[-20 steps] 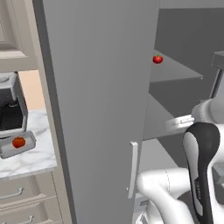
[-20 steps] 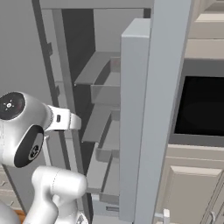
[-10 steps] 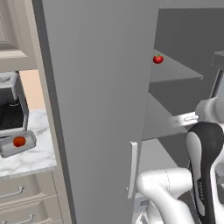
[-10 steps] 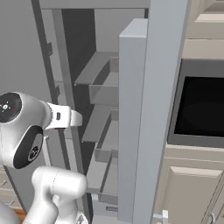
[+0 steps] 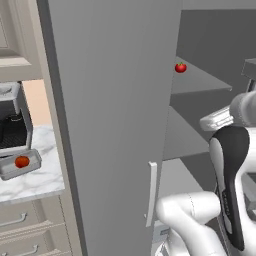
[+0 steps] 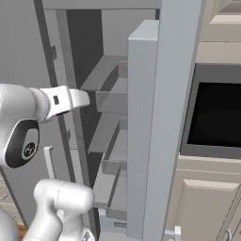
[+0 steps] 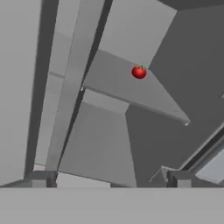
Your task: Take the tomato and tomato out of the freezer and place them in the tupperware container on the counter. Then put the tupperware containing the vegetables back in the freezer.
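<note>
The red tomato (image 7: 139, 72) sits on an upper freezer shelf (image 7: 127, 89) at 12 o'clock from the empty, parted gripper (image 7: 107, 179); light, smooth and likely to roll, it wants a gentle pinch across its middle.

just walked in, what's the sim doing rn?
The freezer door is open and the arm is reaching inside. One tomato already lies in the tupperware container on the marble counter, beside the coffee machine. The other tomato, red with a green top, sits on an upper freezer shelf, and the hand view looks up at it from well short of it. The finger tips stand apart with nothing between them, so the hand is empty and that tomato isn't picked yet.
</note>
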